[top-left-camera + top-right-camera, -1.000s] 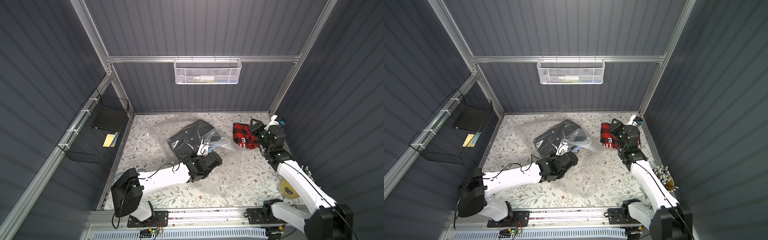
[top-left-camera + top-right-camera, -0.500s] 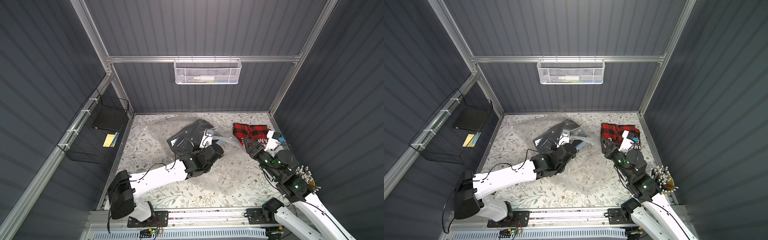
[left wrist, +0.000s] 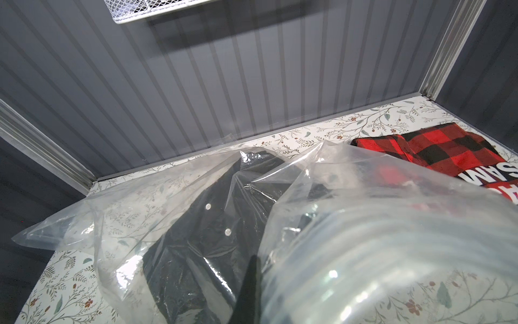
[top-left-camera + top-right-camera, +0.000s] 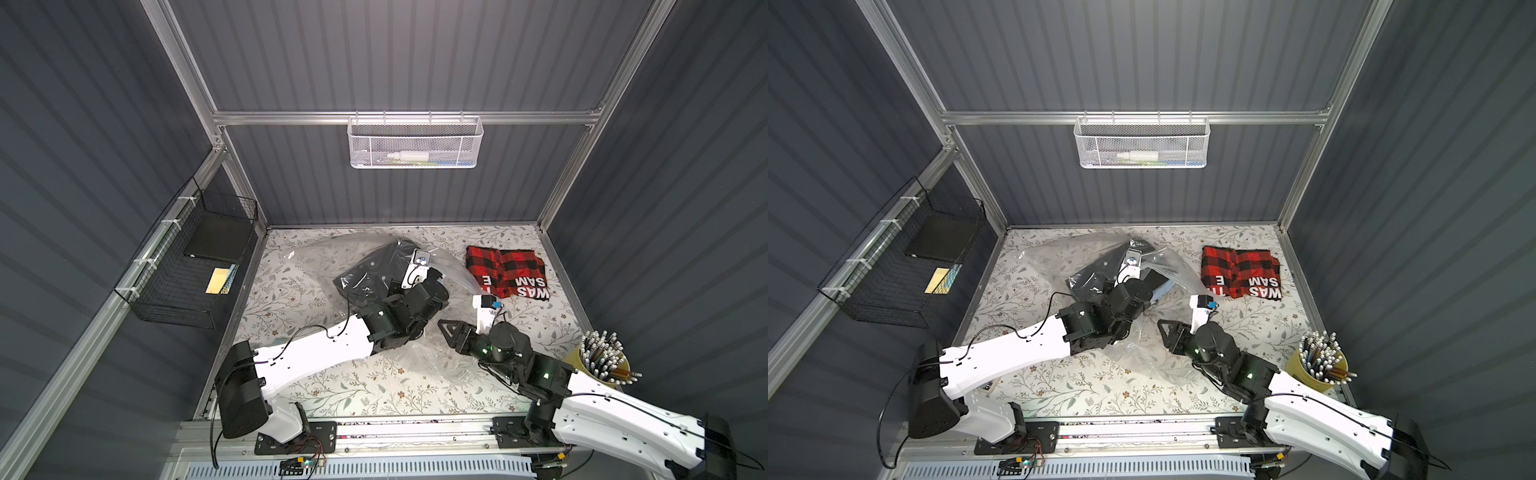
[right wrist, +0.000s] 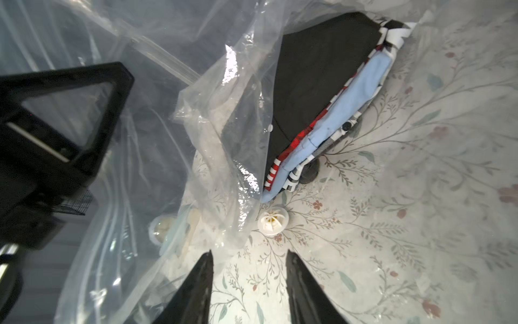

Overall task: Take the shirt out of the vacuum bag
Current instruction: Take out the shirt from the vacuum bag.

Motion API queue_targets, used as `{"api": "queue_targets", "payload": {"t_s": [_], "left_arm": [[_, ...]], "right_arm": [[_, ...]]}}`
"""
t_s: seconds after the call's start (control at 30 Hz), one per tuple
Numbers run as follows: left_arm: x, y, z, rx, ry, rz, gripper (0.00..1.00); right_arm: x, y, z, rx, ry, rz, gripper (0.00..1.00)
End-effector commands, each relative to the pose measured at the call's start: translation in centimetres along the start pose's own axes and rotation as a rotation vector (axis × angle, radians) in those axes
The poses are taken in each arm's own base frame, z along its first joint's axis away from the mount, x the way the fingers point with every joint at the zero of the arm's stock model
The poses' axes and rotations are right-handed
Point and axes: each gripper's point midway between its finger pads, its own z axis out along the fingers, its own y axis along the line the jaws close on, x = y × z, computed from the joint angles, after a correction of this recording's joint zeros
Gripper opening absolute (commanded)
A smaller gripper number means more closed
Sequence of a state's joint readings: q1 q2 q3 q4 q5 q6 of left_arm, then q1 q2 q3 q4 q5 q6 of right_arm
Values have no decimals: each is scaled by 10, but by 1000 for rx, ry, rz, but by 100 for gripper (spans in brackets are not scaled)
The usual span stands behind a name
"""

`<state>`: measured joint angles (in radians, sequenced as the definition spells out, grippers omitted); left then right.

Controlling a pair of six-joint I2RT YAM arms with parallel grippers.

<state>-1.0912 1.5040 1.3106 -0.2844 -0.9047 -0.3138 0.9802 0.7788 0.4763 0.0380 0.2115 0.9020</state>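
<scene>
The black buttoned shirt (image 3: 201, 224) sits inside the large crinkly clear plastic vacuum bag (image 4: 324, 257) (not out yet). The left gripper (image 3: 248, 283) looks pinched shut on the film. The right gripper (image 5: 252, 280), jaws apart and empty, hovers near the small round white valve (image 5: 273, 220). Next, I'd say, it must reach through the mouth. A red-and-black plaid cloth (image 4: 505, 272) lies beside the bag.

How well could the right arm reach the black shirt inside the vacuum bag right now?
Probably quite well. The right gripper is open and pointed at the black shirt, and the upper vacuum bag film is lifted aside; the open mouth shows there.
</scene>
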Motion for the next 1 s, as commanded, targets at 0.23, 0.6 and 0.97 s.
{"api": "queue_targets", "payload": {"t_s": [0.23,0.6,0.97], "left_arm": [[-20,17,-12,-17,-45,-55,0],[-10,19,-13,-9,-25,-65,0],[5,20,-13,5,1,-61,0]], "right_arm": [[2,8,49,-1,-32,-12,43],[6,-1,84,11,-58,-36,43],[1,-1,138,-45,28,-3,42]]}}
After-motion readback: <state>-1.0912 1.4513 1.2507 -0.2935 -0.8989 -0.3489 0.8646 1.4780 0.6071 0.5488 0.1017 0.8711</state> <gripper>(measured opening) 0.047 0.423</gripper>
